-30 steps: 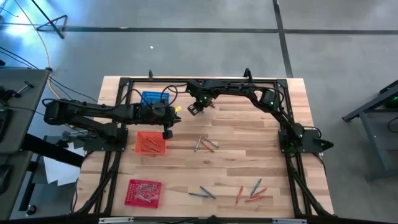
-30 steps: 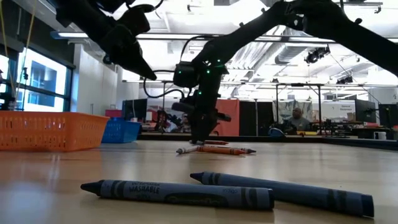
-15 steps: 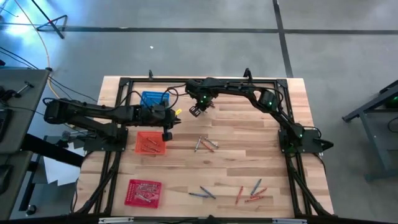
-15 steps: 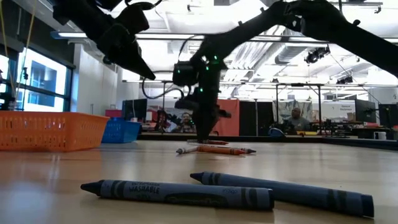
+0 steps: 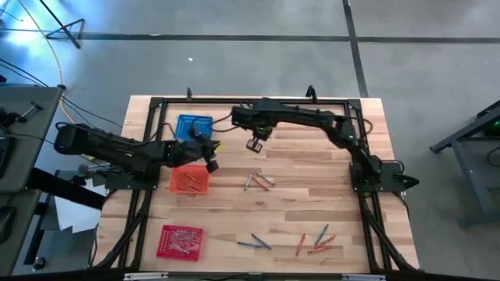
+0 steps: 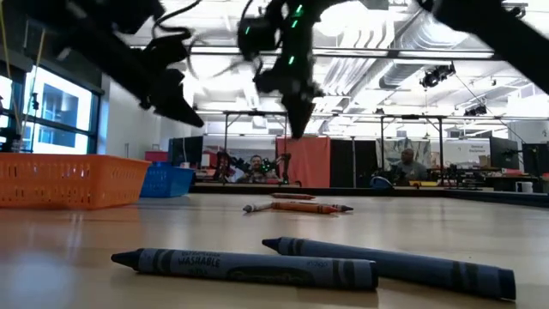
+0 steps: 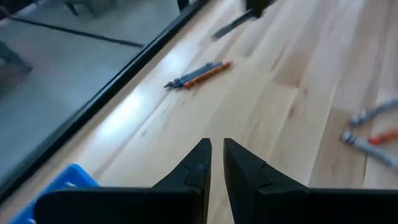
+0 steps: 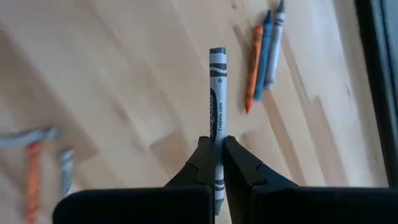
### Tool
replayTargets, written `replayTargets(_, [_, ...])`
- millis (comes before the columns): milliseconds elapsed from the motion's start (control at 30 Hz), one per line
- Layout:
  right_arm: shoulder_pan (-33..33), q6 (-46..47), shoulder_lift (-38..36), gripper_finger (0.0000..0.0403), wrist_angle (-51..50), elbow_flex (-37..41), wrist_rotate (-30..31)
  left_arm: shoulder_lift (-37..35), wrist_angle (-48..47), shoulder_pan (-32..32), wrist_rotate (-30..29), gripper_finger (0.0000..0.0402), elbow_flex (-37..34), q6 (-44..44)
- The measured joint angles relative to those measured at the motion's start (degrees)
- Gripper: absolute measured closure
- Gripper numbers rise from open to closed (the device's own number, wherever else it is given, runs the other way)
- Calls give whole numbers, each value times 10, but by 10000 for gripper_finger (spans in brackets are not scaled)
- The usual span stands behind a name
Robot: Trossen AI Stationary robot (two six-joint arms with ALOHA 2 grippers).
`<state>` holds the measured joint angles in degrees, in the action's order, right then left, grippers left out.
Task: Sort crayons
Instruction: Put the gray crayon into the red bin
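My right gripper hangs above the far middle of the table, shut on a grey crayon. It also shows raised in the low view. My left gripper is above the table just right of the orange basket, shut and empty. Loose crayons lie flat on the table: a group at the middle, two groups near the front, and three by the far edge. My right gripper pinches the grey crayon between its two fingers at the crayon's rear part. The crayon lies across the fingers and sticks out past them. The fingers point down, and the crayon is lifted clear of the table.
The blue basket stands at the far left, and the red basket, holding crayons, stands at the near left. Two grey-blue crayons lie close to the low camera. People sit in the room beyond the table.
My right gripper has risen from the table's far middle with the grey crayon between its fingers and gone a little toward the right and near edges. The crayon is now lifted clear of the wood. My left arm has drawn back slightly toward the left.
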<state>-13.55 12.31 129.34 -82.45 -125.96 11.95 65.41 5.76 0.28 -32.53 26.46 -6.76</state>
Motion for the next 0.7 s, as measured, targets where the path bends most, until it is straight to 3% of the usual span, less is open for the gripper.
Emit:
replayTargets(133, [26, 39, -99, 402, 45, 100, 9, -9, 204, 0, 28, 371, -90, -12])
replayTargets(200, [45, 63, -158, 402, 101, 170, 27, -10, 324, 0, 64, 371, -123, 19])
replayTargets(300, [76, 95, -244, 402, 228, 281, 31, -10, 413, 0, 131, 371, -142, 80])
replayTargets(467, [120, 141, -346, 402, 459, 471, 14, -5, 425, -1, 211, 371, -130, 148])
replayTargets(700, [167, 141, -378, 402, 768, 623, 13, 10, 421, -4, 232, 371, -65, 16])
